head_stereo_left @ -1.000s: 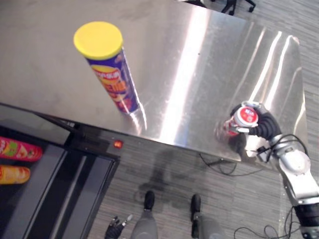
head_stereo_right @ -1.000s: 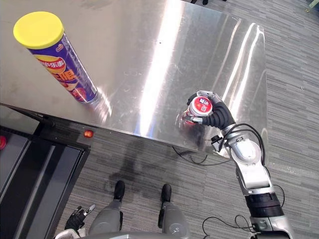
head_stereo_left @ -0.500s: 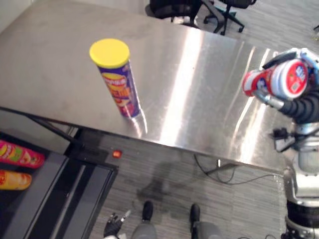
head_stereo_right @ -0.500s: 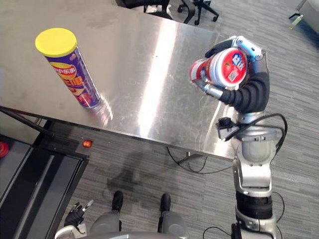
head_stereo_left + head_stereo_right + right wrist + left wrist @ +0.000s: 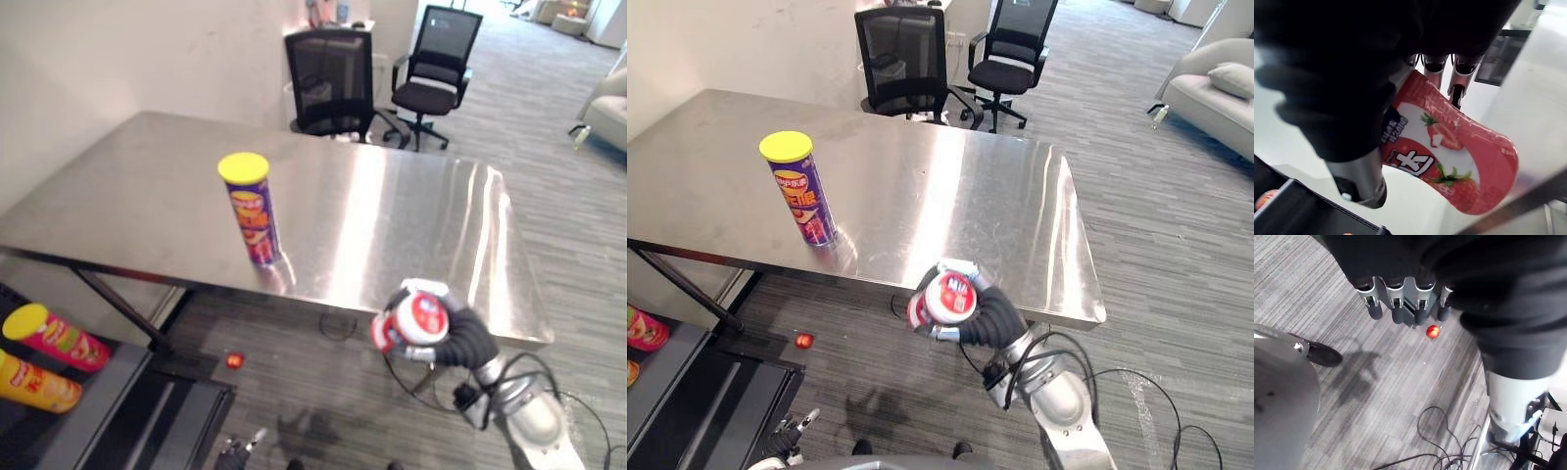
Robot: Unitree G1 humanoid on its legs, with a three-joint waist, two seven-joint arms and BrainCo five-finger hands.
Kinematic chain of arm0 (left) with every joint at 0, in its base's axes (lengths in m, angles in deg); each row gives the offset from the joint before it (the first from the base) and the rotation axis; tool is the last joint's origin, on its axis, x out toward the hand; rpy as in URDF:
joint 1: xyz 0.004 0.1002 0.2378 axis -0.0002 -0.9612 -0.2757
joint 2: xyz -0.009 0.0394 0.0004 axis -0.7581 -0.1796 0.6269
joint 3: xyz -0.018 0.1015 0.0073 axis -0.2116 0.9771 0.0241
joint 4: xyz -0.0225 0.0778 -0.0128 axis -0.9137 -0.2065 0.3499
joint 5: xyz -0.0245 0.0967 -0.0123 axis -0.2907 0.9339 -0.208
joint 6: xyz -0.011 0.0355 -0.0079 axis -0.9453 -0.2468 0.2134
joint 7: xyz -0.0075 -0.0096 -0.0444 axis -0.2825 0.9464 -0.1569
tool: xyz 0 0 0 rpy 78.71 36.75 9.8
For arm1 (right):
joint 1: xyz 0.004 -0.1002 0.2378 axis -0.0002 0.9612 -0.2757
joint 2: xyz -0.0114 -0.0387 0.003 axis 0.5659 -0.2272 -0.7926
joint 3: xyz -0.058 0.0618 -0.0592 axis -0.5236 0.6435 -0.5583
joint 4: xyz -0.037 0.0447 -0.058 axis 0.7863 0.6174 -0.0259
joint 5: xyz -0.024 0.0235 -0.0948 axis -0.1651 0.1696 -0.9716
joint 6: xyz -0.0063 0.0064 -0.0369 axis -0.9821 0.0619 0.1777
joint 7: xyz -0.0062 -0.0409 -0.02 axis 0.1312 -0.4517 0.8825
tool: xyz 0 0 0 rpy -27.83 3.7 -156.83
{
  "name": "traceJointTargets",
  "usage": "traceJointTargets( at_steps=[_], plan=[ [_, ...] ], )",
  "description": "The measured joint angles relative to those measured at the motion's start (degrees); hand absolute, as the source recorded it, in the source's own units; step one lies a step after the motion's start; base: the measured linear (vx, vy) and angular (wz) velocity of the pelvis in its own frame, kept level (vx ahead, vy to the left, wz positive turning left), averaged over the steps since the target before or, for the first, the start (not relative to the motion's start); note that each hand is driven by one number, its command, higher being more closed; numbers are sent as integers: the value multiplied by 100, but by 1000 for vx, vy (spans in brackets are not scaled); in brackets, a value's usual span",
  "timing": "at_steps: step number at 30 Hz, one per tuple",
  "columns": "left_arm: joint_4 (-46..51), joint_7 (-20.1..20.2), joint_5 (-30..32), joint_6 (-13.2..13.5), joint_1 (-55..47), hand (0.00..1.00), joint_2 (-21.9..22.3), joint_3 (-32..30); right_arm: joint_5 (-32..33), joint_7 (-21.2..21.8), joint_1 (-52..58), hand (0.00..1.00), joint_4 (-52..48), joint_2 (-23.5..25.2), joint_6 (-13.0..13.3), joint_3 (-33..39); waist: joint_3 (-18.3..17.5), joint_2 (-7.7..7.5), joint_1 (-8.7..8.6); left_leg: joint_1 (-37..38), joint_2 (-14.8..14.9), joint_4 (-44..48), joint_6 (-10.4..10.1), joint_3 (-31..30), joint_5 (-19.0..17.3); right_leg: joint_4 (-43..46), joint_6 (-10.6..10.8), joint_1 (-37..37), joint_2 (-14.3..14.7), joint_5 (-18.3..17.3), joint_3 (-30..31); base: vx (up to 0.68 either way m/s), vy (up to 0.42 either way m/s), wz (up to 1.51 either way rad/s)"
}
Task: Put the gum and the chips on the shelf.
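From where I stand, neither item has reached the shelf yet. The right hand point(image 5: 982, 313) has its fingers wrapped tight around the gum tub point(image 5: 942, 300), a red pot with strawberries on its side. It holds the tub tipped over in the air, just off the near edge of the steel surface point(image 5: 950, 186) and clear of it. So the gum has been picked up but not delivered.

The chips can point(image 5: 804, 194), purple with a yellow lid, stands upright on the surface, towards the robot's left and well apart from the gum. Nothing is touching it.

The left hand point(image 5: 1397, 308) hangs low beside the robot with its fingers slack and apart. It carries nothing and sits above the carpeted floor point(image 5: 1376, 382), where a small red object point(image 5: 1433, 331) lies.

Low down on the robot's left is a dark unit with a grey ledge, which I take to be the shelf point(image 5: 93, 406), though little of it can be seen. A pink can point(image 5: 57, 338) and an orange can point(image 5: 34, 385) already stand on it.

What is left, as I judge it, is to carry the gum over and set it down there. Then the chips need fetching and placing too.
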Motion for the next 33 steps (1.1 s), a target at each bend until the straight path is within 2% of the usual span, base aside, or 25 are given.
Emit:
traceJointTargets(
  at_steps=[5, 8, 11, 14, 28, 33],
  plan=[
    [-132, 43, 141, 0, 7, 0, -35, -2, -302, 238, 483, 100, 208, -54, -13, -115, -59, 0, -6, 3, -11, -10, -4, -24, 28, 100, 4, -2, -22, -66, -4, -19, -2, 2],
    [-178, 165, 231, -4, 6, 0, -90, -4, -573, 467, 662, 100, 205, -408, -12, -77, -88, -26, -9, 10, -17, -11, -8, -80, 40, 185, -5, -9, -31, -114, -30, -2, -8, 8],
    [-184, 207, 363, -8, -29, 0, -122, -4, -905, 530, 912, 100, 195, -834, -4, 403, -113, -47, -6, 11, -13, -63, -16, -155, 61, 288, -8, -21, -37, -192, -100, 4, -18, 12],
    [-186, 213, 391, -9, -137, 0, -130, -4, -1193, 548, 984, 100, 195, -1039, 12, 864, -141, -32, -18, 8, -6, -70, -26, -165, 57, 377, -17, -68, -26, -264, -105, 1, -6, 2],
    [-188, 322, 391, -10, -350, 0, -132, 6, -1292, 476, 831, 100, 196, -984, 94, 1131, -256, 5, -88, 46, 6, -52, -26, -127, 53, 543, -50, -120, 7, -341, -62, 15, -10, -1],
    [-186, 321, 386, -1, -441, 0, -147, -5, -776, 523, 807, 100, 195, -883, 24, 1085, -228, -20, -36, 174, -31, 192, -51, 9, -100, 1187, -85, -272, -40, -660, 155, -25, -32, -15]
  ],
)
